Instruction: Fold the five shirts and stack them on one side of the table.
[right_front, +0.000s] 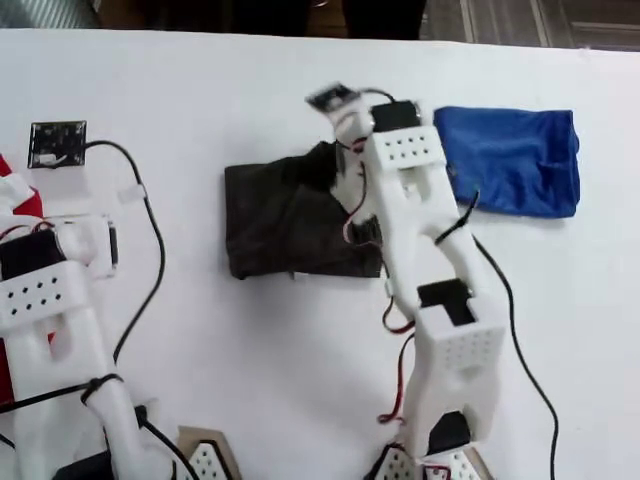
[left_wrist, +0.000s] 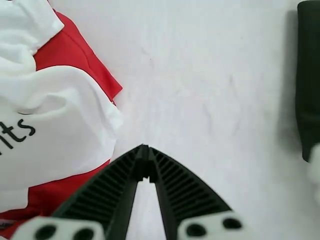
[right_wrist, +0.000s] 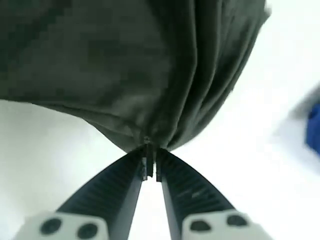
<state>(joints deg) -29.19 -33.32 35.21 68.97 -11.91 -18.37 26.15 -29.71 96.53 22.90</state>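
The right gripper (right_wrist: 150, 152) is closed tight on a bunched fold of the dark shirt (right_wrist: 125, 65), the cloth gathering into pleats just at its tips. From above, the dark shirt (right_front: 285, 225) lies partly folded at the middle of the white table (right_front: 200, 70). Its left and near edges lie flat, and its far right corner is drawn up under the right arm (right_front: 410, 190).

A folded blue shirt (right_front: 515, 160) lies right of that arm, apart from the dark shirt and close to the table's right edge. Its edges are fairly straight.

The left gripper (left_wrist: 147, 156) is closed with nothing between its fingers, and it hangs over bare table. Just beside it is a crumpled red and white shirt (left_wrist: 55, 115), which sits at the table's left edge (right_front: 15, 200) against the left arm (right_front: 45, 300). In the left wrist view the dark shirt's edge (left_wrist: 310, 75) shows well across open table.

Bare table runs in a broad strip along the far side. There is more bare table between the left arm and the dark shirt, crossed by a black cable (right_front: 150, 230) that runs to a small black board (right_front: 57, 143) at far left. The stretch between the dark shirt's near edge and the arm bases is also bare.
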